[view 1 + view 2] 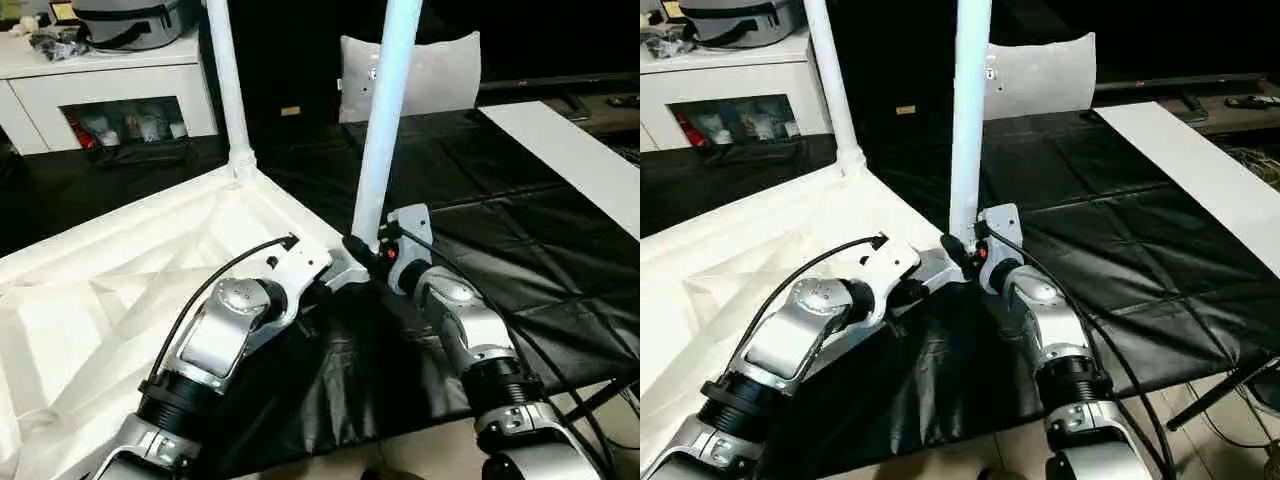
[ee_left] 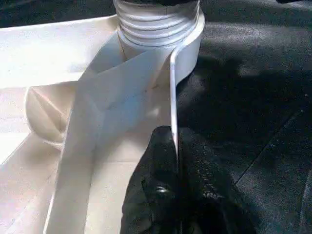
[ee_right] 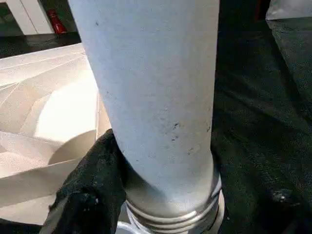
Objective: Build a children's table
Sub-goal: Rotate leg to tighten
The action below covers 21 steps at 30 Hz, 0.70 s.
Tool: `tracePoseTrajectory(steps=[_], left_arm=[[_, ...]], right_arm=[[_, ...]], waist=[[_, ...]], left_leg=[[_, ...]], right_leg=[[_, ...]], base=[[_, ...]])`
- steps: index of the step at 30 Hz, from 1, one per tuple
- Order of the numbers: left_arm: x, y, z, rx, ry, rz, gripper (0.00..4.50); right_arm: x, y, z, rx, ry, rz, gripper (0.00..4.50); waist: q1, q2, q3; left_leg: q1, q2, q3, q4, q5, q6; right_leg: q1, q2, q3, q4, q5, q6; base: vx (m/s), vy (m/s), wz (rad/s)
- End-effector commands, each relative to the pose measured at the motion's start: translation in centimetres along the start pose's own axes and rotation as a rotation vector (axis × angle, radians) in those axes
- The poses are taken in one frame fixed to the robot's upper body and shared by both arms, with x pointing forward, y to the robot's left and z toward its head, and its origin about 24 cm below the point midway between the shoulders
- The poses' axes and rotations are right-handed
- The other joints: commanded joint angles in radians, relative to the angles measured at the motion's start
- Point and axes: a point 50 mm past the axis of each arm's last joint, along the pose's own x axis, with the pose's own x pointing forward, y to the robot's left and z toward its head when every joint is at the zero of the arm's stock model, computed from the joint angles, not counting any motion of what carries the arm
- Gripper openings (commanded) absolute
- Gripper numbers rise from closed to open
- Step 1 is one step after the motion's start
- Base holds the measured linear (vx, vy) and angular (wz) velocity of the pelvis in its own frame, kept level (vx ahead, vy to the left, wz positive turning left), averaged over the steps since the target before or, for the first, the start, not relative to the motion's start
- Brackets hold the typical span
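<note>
The white tabletop (image 1: 120, 290) lies upside down on the black cover, ribbed underside up. One white tube leg (image 1: 228, 90) stands upright in its far corner socket. A second leg (image 1: 385, 120) stands at the near right corner, its threaded end (image 2: 156, 24) sitting in the round socket. My right gripper (image 1: 368, 250) is shut on this leg just above the thread, a black finger (image 3: 92, 185) pressed against the tube (image 3: 156, 97). My left gripper (image 1: 335, 275) is shut on the tabletop's thin rim (image 2: 173, 92) right beside that socket, fingers (image 2: 161, 195) pinching the edge.
A white cabinet (image 1: 110, 80) with a grey bag (image 1: 130, 20) on top stands at the back left. A white cushion (image 1: 430, 70) leans behind the held leg. A long white board (image 1: 580, 150) lies on the black cover (image 1: 500, 220) at the right.
</note>
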Motion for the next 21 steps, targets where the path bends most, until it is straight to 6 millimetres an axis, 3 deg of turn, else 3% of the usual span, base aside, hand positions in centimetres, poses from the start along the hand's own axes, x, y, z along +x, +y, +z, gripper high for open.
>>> tracePoseTrajectory(steps=[1, 4, 5, 12, 16, 17, 18, 19, 21], left_arm=[[-0.2, -0.3, 4.0, 0.089, -0.137, 0.014, 0.00], [-0.3, 0.0, 3.8, 0.106, -0.142, 0.010, 0.00], [-0.3, 0.1, 3.7, 0.111, -0.143, 0.007, 0.00], [-0.4, 0.4, 3.5, 0.121, -0.144, 0.004, 0.00], [-0.5, 0.5, 3.5, 0.126, -0.145, 0.002, 0.00], [-0.7, 1.0, 2.9, 0.143, -0.131, -0.003, 0.00], [-0.8, 1.5, 2.3, 0.152, -0.115, -0.010, 0.00], [-1.0, 2.0, 1.7, 0.167, -0.098, -0.025, 0.00], [-1.1, 2.0, 1.6, 0.172, -0.094, -0.035, 0.00]], right_arm=[[0.3, 1.6, -3.4, 0.048, 0.149, 0.042, 2.39], [0.0, 1.2, -3.2, 0.046, 0.128, 0.051, 2.39], [0.0, 1.1, -3.1, 0.046, 0.121, 0.050, 2.95], [-0.2, 0.9, -2.9, 0.057, 0.102, 0.059, 3.09], [-0.3, 0.8, -2.8, 0.060, 0.097, 0.062, 3.26], [-1.3, 0.1, -2.5, 0.037, 0.059, 0.103, 3.26], [-2.3, -0.5, -2.2, 0.010, 0.029, 0.145, 3.36], [-3.6, -0.9, -1.8, -0.032, -0.001, 0.207, 3.46], [-3.9, -1.0, -1.7, -0.047, -0.005, 0.227, 3.73]], waist=[[0.001, 0.002, -0.048], [0.002, 0.003, -0.048], [0.003, 0.003, -0.048], [0.010, 0.003, -0.051], [0.013, 0.002, -0.051], [0.012, 0.010, -0.051], [0.015, 0.004, -0.052], [0.024, 0.005, -0.055], [0.044, 0.003, -0.063]], left_leg=[[-0.003, -0.010, 0.007, -0.077, -0.456, 0.055], [-0.002, -0.011, 0.007, -0.078, -0.459, 0.054], [-0.002, -0.010, 0.007, -0.078, -0.458, 0.055], [-0.013, -0.006, 0.009, -0.082, -0.415, 0.058], [-0.013, -0.006, 0.011, -0.082, -0.408, 0.058], [-0.014, -0.006, 0.010, -0.082, -0.405, 0.057], [-0.014, -0.010, 0.014, -0.082, -0.397, 0.067], [-0.010, -0.009, 0.016, -0.078, -0.386, 0.071], [-0.025, -0.004, 0.016, -0.083, -0.306, 0.086]], right_leg=[[0.037, -0.056, 0.023, -0.088, -0.585, -0.028], [0.036, -0.056, 0.024, -0.088, -0.584, -0.028], [0.036, -0.056, 0.025, -0.087, -0.581, -0.030], [0.038, -0.058, 0.038, -0.075, -0.529, -0.064], [0.037, -0.058, 0.042, -0.073, -0.526, -0.072], [0.037, -0.058, 0.043, -0.071, -0.523, -0.074], [0.040, -0.052, 0.044, -0.077, -0.522, -0.056], [0.036, -0.056, 0.048, -0.075, -0.516, -0.057], [0.047, -0.054, 0.057, -0.058, -0.423, -0.088]], base=[[0.000, 0.000, 0.00], [0.000, 0.000, 0.00], [0.000, 0.000, 0.00], [0.000, 0.000, 0.00], [0.000, 0.000, 0.00], [0.000, 0.000, 0.00], [0.000, 0.000, 0.00], [0.000, 0.000, 0.00], [0.000, 0.000, 0.00]])
